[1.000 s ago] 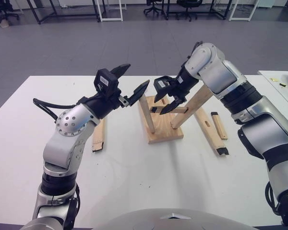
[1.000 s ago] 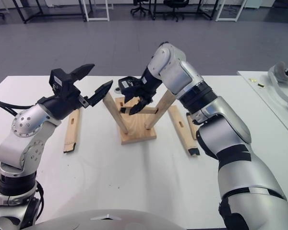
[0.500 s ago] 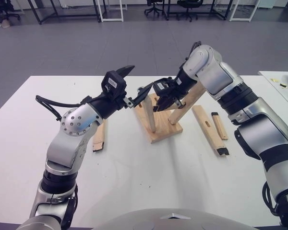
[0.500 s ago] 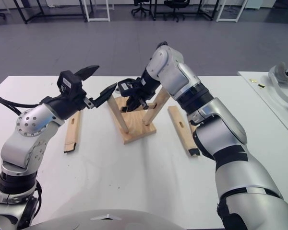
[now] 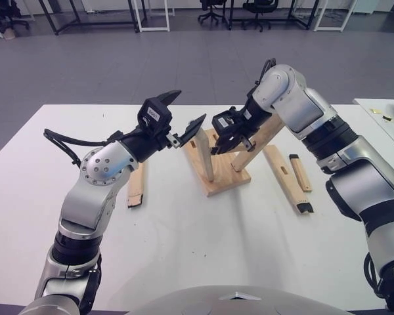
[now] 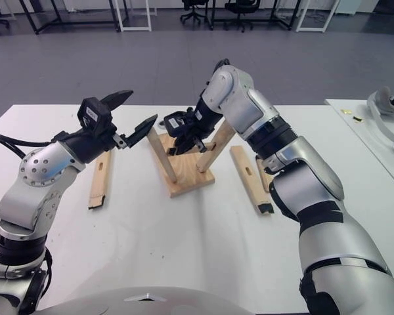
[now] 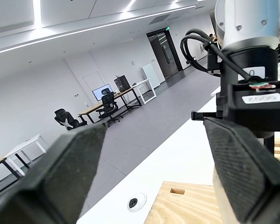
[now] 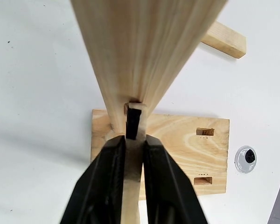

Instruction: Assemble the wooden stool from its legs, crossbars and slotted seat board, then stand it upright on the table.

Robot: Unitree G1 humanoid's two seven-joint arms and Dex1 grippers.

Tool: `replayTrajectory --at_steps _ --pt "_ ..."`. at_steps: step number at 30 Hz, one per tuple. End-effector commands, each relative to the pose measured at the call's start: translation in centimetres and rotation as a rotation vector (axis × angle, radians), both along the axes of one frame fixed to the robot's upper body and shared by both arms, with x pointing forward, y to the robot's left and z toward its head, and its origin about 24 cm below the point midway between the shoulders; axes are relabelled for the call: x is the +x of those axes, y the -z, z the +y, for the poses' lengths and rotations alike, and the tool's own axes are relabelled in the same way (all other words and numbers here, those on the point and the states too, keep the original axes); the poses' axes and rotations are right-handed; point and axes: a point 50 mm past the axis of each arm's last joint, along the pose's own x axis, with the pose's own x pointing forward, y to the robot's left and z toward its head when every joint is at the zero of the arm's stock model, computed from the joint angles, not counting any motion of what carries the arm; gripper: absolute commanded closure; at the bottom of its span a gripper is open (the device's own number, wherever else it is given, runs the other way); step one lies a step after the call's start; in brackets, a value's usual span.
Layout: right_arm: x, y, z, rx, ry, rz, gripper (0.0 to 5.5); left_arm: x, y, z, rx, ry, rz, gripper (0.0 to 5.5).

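**Head camera, both eyes.**
- White counter [image 5: 184, 249].
- Seat board [image 5: 223, 184]: lies flat near the middle of the counter.
- Two legs stand in the board, both tilted: left standing leg [image 5: 205, 156] and right standing leg [image 5: 257, 143].
- My right tool [image 5: 228, 139]: sits between these two legs, above the board.
- My left tool [image 5: 190, 106]: hangs in the air just beside the top of the left standing leg, spread wide and holding nothing.
- First loose leg [image 5: 284, 176]: flat on the counter to the right of the board.
- Spare crossbar [image 5: 301, 174]: just beside the first loose leg, farther right.
- Second loose leg [image 5: 136, 185]: flat on the counter to the left of the board, near my left arm.

**Left wrist camera.**
- Left tool's fingers [image 7: 60, 186]: I see them far apart with nothing between them.
- Past the fingers is an edge of the seat board with one empty slot [image 7: 176, 190].
- Round cable port [image 7: 136, 201]: set in the counter.

**Right wrist camera.**
- Right tool's fingers [image 8: 107, 182]: clamped on the held crossbar [image 8: 133, 163], which runs lengthwise between them.
- The held crossbar's dark tip meets the mouth of a slot in a standing leg. I cannot tell which of the two legs it is.
- Behind that leg the seat board lies flat on the counter, showing two open slots [image 8: 204, 132].
- The cable port sits just off the board's edge.
- Wooden piece [image 8: 224, 39]: flat on the counter beyond the board.
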Motion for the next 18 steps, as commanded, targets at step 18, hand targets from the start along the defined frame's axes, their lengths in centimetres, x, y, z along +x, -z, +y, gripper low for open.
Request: replayTrajectory --at_steps 18 --pt "0.3 0.4 -0.2 0.036 0.018 -0.009 3.33 1.0 2.2 0.4 0.078 -0.057 0.119 1.69"
